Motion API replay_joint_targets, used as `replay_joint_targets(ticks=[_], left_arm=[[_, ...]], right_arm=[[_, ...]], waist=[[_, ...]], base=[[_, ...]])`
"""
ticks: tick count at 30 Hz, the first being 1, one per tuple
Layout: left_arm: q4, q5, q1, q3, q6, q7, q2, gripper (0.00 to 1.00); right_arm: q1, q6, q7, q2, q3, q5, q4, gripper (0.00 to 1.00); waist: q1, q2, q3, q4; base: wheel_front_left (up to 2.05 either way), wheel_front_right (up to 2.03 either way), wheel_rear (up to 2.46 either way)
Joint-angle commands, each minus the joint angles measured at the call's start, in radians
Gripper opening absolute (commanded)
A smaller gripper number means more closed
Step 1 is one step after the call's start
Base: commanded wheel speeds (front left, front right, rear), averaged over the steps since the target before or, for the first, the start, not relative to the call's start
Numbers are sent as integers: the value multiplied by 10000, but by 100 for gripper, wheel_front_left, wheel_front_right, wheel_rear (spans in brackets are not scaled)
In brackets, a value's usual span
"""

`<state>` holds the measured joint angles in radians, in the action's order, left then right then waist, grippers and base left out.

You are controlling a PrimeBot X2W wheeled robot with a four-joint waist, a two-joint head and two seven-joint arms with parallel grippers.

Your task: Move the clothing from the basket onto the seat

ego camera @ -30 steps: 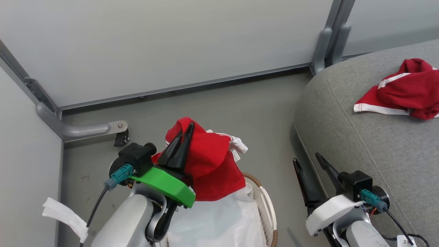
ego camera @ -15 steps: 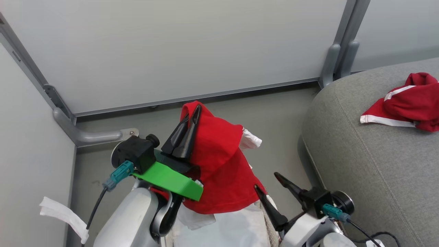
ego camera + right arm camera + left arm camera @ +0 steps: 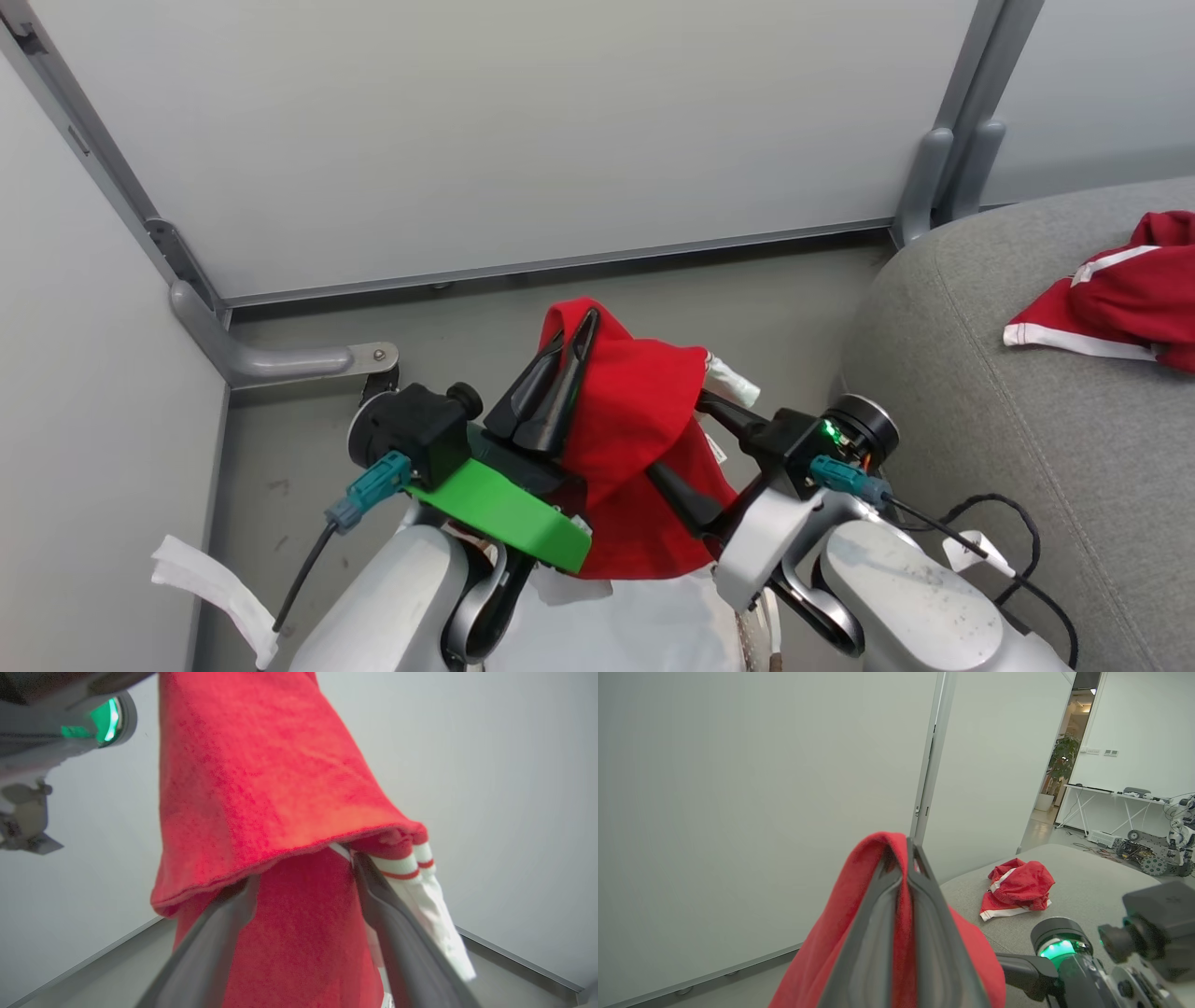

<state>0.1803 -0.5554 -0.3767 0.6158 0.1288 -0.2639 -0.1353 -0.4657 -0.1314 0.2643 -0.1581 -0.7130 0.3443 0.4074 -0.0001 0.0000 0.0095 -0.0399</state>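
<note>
Left gripper (image 3: 572, 329) clenched on the peak of a soft red sports garment (image 3: 635, 411) with a white striped cuff. The cloth drapes down from its fingertips, above the white-lined basket (image 3: 653, 625). Right gripper (image 3: 677, 434) spread wide just beside the left, fingers straddling the hanging cloth. A second red-and-white garment (image 3: 1120, 299) lies on the grey woven seat cushion (image 3: 1027, 448), well beyond the right gripper.
</note>
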Motion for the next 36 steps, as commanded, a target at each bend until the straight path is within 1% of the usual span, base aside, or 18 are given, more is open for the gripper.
replay_joint_targets(ticks=[1, 5, 6, 7, 8, 13, 24, 34, 35, 36], left_arm=[[-24, -68, -120, 75, 27, -7, 37, 0], [-27, -173, -224, 328, 27, -7, 92, 0], [-24, -189, -253, 401, 27, -7, 98, 0], [-26, -204, -270, 450, 27, -7, 110, 0], [-27, -235, -279, 478, 27, -7, 114, 0], [27, -279, -221, 379, 27, -7, 63, 0], [107, -95, -3, 25, 27, -8, 124, 0], [155, -17, 6, -130, 27, -8, 156, 0], [215, -104, 86, -148, 27, -8, 196, 39], [232, -93, 108, -177, 27, -8, 198, 100]], right_arm=[[-196, 12, 1, 99, 25, 70, 137, 100], [-352, 14, 1, 354, -251, 221, 982, 100], [-370, 12, 0, 418, -377, 283, 1254, 69], [-373, 12, 0, 476, -495, 367, 1426, 28], [-362, 14, 1, 536, -580, 509, 1620, 0], [-273, 12, 1, 591, -826, 945, 2058, 0], [449, 14, 0, 312, -611, 1209, 1723, 0], [570, 14, 0, 326, -463, 1113, 1602, 0], [579, 13, 0, 330, -416, 1065, 1557, 0], [588, 14, 0, 330, -387, 1040, 1513, 0]], waist=[[1, 0, -10, 81], [1, 0, -26, 261], [1, 0, -27, 315], [1, 0, -30, 371], [1, 0, -30, 426], [1, 0, -7, 541], [1, 0, 57, 313], [1, 0, 95, 124], [1, 0, 101, 97], [1, 0, 103, 64]], base=[[0, 0, 0], [0, 0, 0], [0, 0, 0], [0, 0, 0], [0, 0, 0], [0, 0, 0], [0, 0, 0], [0, 0, 0], [0, 0, 0], [0, 0, 0]])
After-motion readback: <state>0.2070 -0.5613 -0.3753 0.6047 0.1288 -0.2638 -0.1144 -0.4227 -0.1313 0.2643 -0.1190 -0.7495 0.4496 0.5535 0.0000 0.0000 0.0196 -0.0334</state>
